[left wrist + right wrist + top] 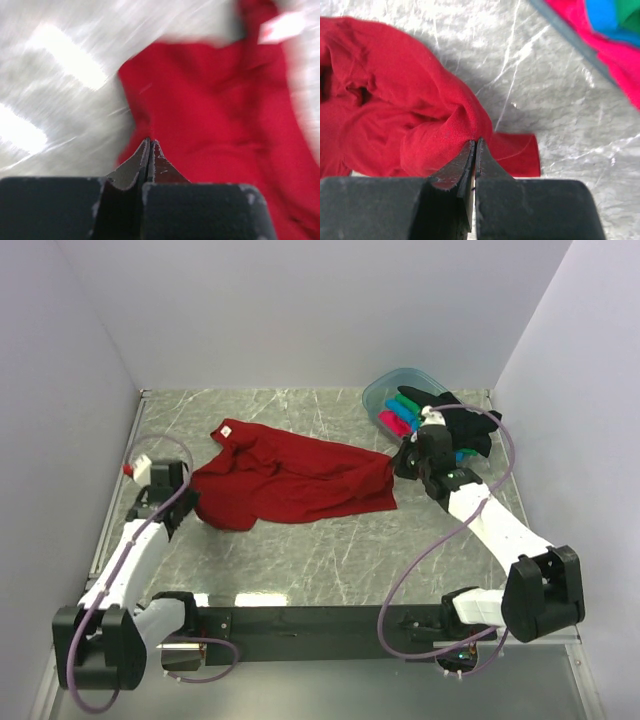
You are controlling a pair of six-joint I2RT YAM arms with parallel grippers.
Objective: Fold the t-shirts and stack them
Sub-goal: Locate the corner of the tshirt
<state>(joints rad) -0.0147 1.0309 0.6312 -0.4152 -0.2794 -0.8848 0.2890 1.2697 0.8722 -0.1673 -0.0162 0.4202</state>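
Note:
A dark red t-shirt (pixel 290 478) lies crumpled and spread across the middle of the table, its white neck label at the back left. My left gripper (pixel 190 502) is at the shirt's left edge, and the left wrist view shows the gripper (pixel 150 141) shut, tips pinched on the red cloth (pixel 215 100). My right gripper (pixel 402 462) is at the shirt's right edge; it (pixel 475 141) is shut on a raised fold of the red cloth (pixel 395 100). Green (pixel 408 400), hot pink (pixel 393 422) and black (pixel 465 423) t-shirts are heaped in the tub.
A clear bluish plastic tub (pixel 380 390) stands at the back right corner, just behind my right gripper, and its rim (pixel 565 35) shows in the right wrist view with pink cloth (pixel 620 65) inside. White walls close in the table on three sides.

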